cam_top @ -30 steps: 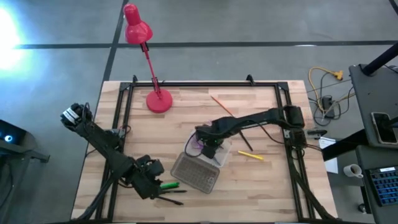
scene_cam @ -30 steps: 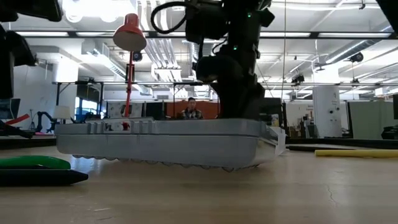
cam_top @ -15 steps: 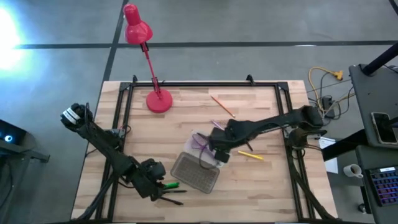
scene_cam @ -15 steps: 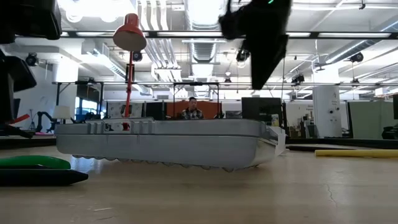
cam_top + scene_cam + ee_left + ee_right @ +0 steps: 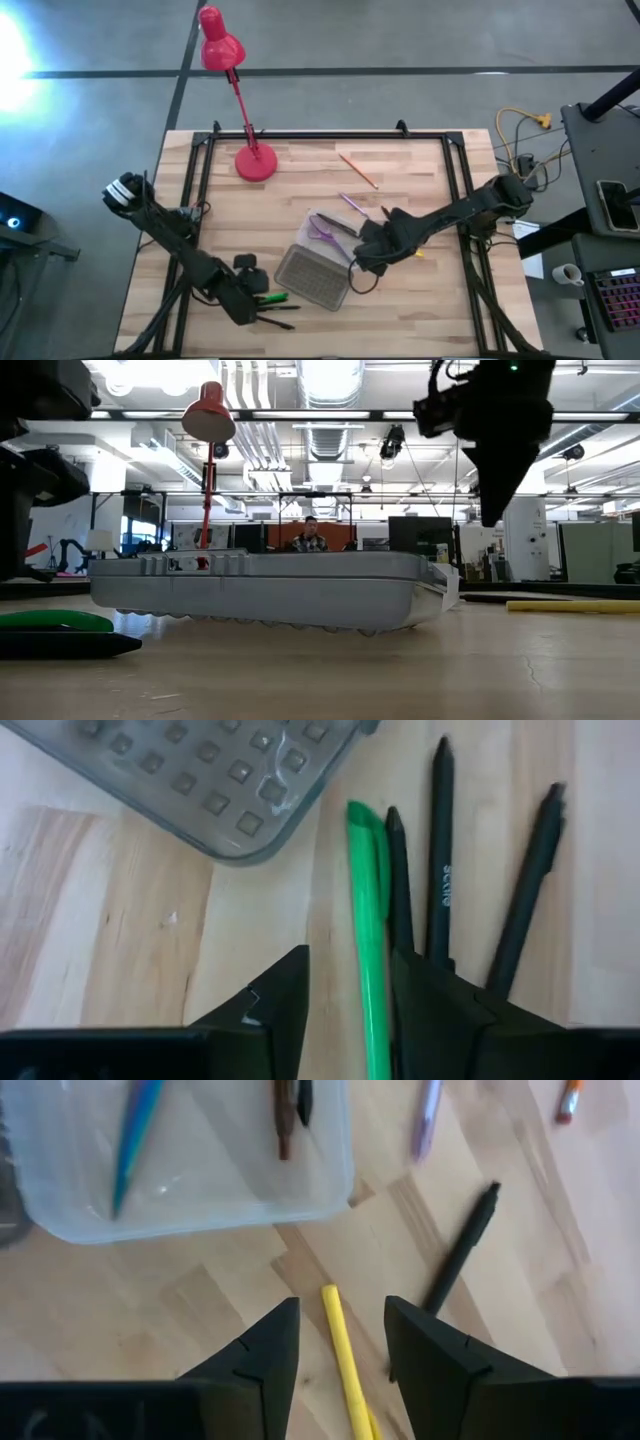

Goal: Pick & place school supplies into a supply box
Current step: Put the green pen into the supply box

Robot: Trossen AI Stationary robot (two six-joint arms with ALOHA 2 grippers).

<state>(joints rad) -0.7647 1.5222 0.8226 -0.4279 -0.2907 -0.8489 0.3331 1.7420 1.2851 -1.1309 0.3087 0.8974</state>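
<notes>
Right hand (image 5: 338, 1342) has left the box (image 5: 330, 240), now open, empty over the yellow pencil (image 5: 344, 1350); left hand (image 5: 350, 990) open astride the marker (image 5: 368, 940), gripping nothing yet

A bright red desk lamp (image 5: 236, 80) stands over a pale, wood-grained desk (image 5: 290, 175) framed in black rails. A translucent plastic supply box (image 5: 190, 1160) lies open beside its grey lid (image 5: 200, 775), patterned with a fine grid of raised squares. A vivid green marker (image 5: 370, 930) lies among black pens (image 5: 440, 870). A yellow pencil (image 5: 345, 1355), an orange pencil (image 5: 357, 170) and a purple pencil (image 5: 353, 204) dot the desk, with purple-handled scissors (image 5: 320, 230) in the box.
</notes>
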